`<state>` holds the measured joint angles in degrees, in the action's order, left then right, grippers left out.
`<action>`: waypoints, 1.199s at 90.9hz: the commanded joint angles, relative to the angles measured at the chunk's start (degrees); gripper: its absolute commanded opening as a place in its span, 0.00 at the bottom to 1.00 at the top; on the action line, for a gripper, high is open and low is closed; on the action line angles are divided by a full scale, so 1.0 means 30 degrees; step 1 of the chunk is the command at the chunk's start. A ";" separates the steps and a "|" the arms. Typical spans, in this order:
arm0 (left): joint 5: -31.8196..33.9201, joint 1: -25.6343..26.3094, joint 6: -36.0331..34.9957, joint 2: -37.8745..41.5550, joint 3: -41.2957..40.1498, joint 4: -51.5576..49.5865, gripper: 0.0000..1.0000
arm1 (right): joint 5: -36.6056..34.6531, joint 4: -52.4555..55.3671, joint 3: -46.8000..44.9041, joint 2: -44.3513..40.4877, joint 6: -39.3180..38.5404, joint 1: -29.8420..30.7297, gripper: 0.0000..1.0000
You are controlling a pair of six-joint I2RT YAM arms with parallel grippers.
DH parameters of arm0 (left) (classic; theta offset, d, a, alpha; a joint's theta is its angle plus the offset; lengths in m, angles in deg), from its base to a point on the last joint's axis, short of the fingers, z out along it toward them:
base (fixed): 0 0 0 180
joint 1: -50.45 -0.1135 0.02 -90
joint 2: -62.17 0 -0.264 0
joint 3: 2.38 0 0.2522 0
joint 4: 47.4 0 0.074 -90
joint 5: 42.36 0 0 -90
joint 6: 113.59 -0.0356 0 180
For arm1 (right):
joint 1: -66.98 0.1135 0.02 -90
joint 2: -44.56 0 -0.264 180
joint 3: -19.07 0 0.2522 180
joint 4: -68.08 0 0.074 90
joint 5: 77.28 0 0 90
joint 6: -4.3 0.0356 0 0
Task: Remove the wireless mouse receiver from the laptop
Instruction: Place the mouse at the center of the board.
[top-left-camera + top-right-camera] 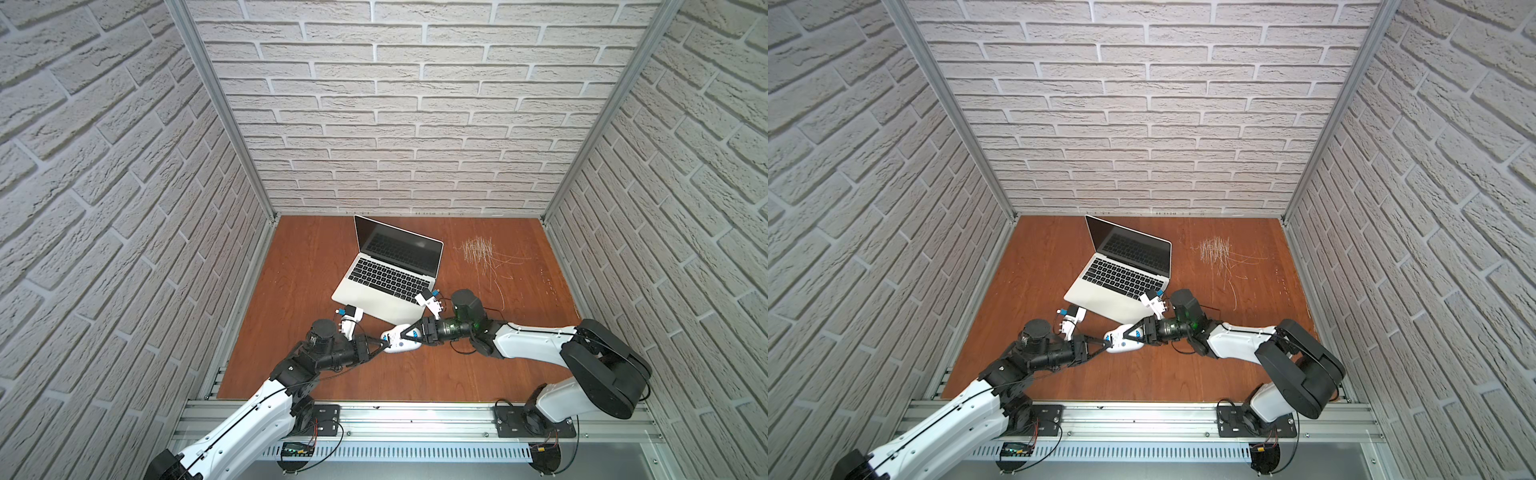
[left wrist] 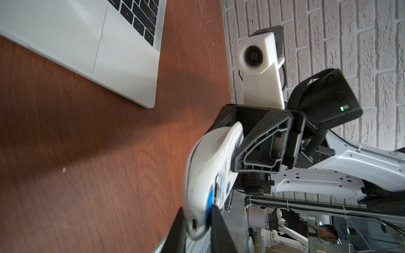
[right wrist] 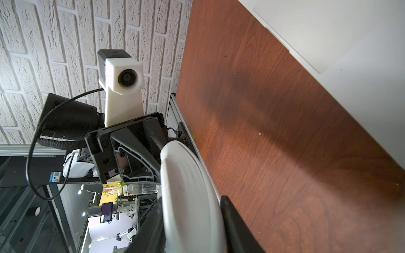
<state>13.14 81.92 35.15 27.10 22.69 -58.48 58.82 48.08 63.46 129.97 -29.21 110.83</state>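
Left hand (image 1: 385, 343) and right hand (image 1: 407, 336) both clamp the white oval mouse (image 1: 395, 337) at lower centre, near the slim silver laptop (image 1: 376, 300); tiny wireless receiver not discernible, removal unconfirmed.

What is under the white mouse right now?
Under the mouse only bare wooden table shows. The patch directly beneath it is covered, so whether it touches the table cannot be told.

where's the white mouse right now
In both top views the mouse is between the left gripper and right gripper, just in front of the laptop's near corner.
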 commanded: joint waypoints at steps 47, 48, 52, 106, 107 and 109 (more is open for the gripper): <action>0.4421 0.0122 -0.1910 0.1535 0.1094 -0.5753 0.98 | -1.5751 2.2252 0.6547 -0.4877 -1.1567 -0.1758 0.05; 0.4533 0.0120 -0.1912 0.1559 0.1108 -0.5871 0.98 | -1.6336 2.2495 0.6708 -0.4852 -1.1800 -0.1758 0.05; 0.4980 0.0090 -0.1899 0.1561 0.1158 -0.6234 0.98 | -1.8152 2.3537 0.7335 -0.4782 -1.2445 -0.1757 0.05; 0.6986 -0.0122 -0.2098 0.0405 0.1921 -0.8081 0.98 | -3.0497 2.7475 1.2032 0.3680 -1.6393 0.3166 0.05; 0.6987 -0.0134 -0.2094 0.0437 0.1902 -0.8105 0.98 | -3.0535 2.7494 1.2087 0.3821 -1.6381 0.3268 0.05; 0.6988 -0.0158 -0.2069 0.0476 0.1852 -0.8123 0.98 | -3.0586 2.7471 1.2173 0.4067 -1.6379 0.3476 0.05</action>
<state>32.53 81.94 30.04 27.75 27.20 -81.80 -25.06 127.97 97.67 140.13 -76.75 118.66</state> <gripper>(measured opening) 0.983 0.369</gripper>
